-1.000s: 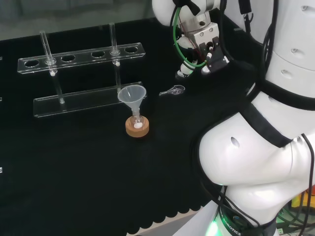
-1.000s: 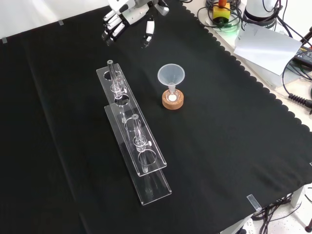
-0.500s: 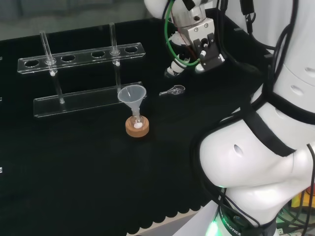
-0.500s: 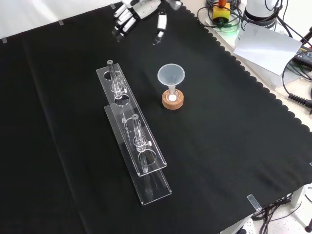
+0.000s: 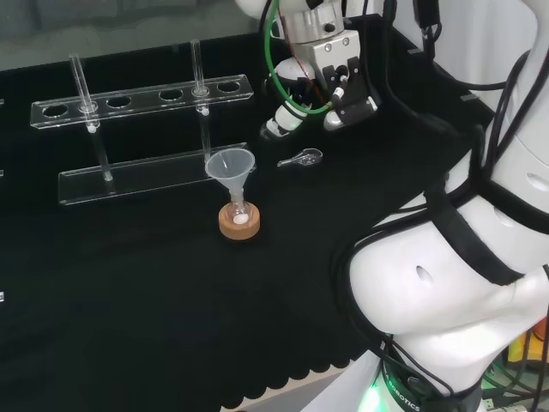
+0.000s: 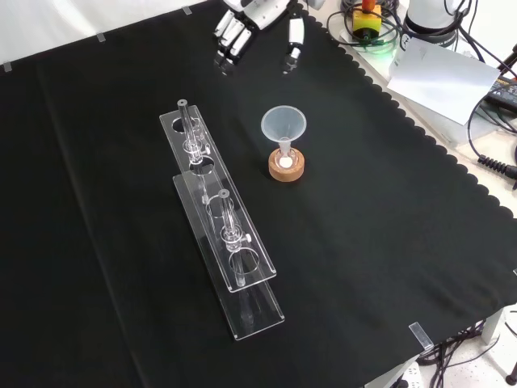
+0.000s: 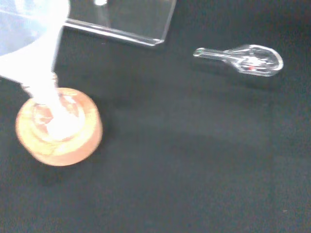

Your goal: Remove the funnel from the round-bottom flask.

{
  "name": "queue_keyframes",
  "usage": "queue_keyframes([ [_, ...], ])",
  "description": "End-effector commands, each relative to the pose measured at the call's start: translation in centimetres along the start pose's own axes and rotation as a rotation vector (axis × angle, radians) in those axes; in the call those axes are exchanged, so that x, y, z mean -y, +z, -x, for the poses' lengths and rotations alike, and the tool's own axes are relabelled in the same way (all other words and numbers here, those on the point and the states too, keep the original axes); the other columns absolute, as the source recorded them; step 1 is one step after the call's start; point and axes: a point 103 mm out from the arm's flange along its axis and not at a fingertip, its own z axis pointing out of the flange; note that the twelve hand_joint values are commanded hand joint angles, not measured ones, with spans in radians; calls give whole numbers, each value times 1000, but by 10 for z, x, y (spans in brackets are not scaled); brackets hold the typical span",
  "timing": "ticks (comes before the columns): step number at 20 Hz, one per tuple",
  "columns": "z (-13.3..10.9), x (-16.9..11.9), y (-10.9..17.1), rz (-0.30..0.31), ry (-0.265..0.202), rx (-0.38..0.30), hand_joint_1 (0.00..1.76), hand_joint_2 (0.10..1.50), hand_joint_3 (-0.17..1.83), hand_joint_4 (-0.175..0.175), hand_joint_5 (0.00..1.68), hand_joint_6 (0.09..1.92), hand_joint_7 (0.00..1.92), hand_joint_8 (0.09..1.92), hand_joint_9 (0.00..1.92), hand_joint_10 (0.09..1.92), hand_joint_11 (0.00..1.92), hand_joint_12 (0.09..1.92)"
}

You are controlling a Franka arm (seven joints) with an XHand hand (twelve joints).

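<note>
A clear plastic funnel (image 5: 230,165) (image 6: 283,124) (image 7: 30,34) stands with its stem in a small round-bottom flask (image 5: 239,215) (image 6: 285,159) that sits on a cork ring stand (image 5: 239,226) (image 6: 287,169) (image 7: 59,128). White matter lies in the flask's bottom. The hand (image 5: 336,81) (image 6: 257,18) hovers above the cloth, up and to the right of the funnel in the head view, well apart from it. Its fingers hang straight and relaxed, holding nothing.
A clear test tube rack (image 5: 141,142) (image 6: 222,230) with two tubes stands beside the flask. A small clear spoon (image 5: 301,158) (image 7: 243,58) lies on the cloth between the funnel and the hand. The arm's white links (image 5: 463,257) bulk at the head view's right.
The hand has moved left in the head view and rightward in the front view, closing some of the distance to the funnel. Funnel, flask and rack have not moved.
</note>
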Motion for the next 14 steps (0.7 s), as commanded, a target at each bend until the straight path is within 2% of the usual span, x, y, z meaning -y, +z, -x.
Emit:
queue_keyframes([
  [1,-28,-1,-1,-38,-55,-8,513,737,401,-66,275,87,139,667,434,669,312,1415],
  [6,-50,-9,-3,-72,-92,38,497,736,381,-64,239,87,79,674,388,677,311,1411],
  [11,-72,-22,1,-142,-106,105,498,724,347,-63,201,87,23,680,327,702,277,1431],
  [14,-84,-28,5,-173,-110,151,509,714,322,-65,175,87,2,623,281,719,263,1439],
])
